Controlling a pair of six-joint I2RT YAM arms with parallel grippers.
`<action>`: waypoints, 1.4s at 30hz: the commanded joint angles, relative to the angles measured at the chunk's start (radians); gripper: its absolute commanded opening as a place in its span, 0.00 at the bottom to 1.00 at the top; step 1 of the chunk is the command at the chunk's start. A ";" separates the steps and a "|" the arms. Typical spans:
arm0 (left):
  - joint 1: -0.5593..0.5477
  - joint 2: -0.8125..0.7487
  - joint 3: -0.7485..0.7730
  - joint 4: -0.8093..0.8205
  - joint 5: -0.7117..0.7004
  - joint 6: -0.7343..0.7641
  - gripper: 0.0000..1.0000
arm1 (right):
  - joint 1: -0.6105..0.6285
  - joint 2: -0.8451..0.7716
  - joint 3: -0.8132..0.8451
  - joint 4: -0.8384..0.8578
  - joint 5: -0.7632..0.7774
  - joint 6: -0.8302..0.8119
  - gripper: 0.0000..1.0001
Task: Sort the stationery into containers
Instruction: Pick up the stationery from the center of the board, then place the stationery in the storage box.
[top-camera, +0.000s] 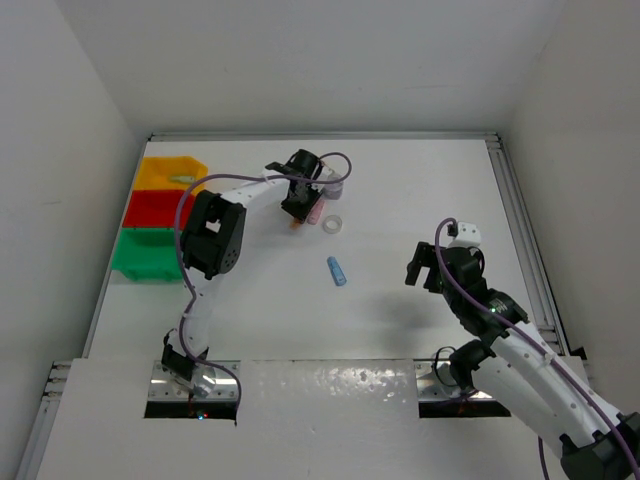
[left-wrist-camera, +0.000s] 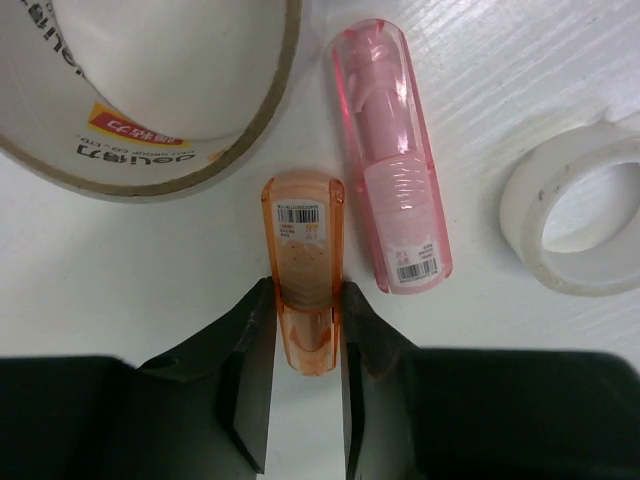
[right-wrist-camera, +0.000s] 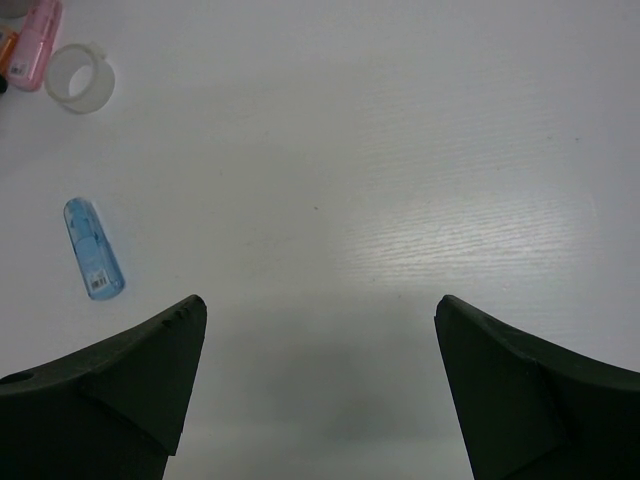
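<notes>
Clamping the orange stick (left-wrist-camera: 303, 255) are the left jaws; the right jaws stand apart.

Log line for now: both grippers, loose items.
left gripper: shut on orange stick | right gripper: open | loose: pink stick, blue stick, white ring, large tape roll

Tight quarters around the left gripper (left-wrist-camera: 305, 300), closed on the orange stick (left-wrist-camera: 303, 230): pink stick (left-wrist-camera: 393, 160) just beside on the right, slim gap between; large tape roll (left-wrist-camera: 150, 100) close ahead-left; white tape ring (left-wrist-camera: 575, 210) farther right. Broad bare table (right-wrist-camera: 400, 150) ahead of the wide-spread right gripper (right-wrist-camera: 320, 300); a blue stick (right-wrist-camera: 93, 248) off left. Bins (top-camera: 150, 205) lined along the table's left edge, well apart from the cluster.
</notes>
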 joint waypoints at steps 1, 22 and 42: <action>-0.005 0.023 -0.002 -0.040 0.008 -0.016 0.00 | 0.007 -0.013 0.021 0.006 0.033 -0.010 0.94; 0.782 -0.281 0.076 0.186 0.151 -0.683 0.00 | 0.007 0.136 0.038 0.151 -0.002 -0.032 0.93; 0.827 -0.058 0.159 0.192 0.106 -0.662 0.25 | 0.007 0.265 0.125 0.144 0.015 -0.084 0.94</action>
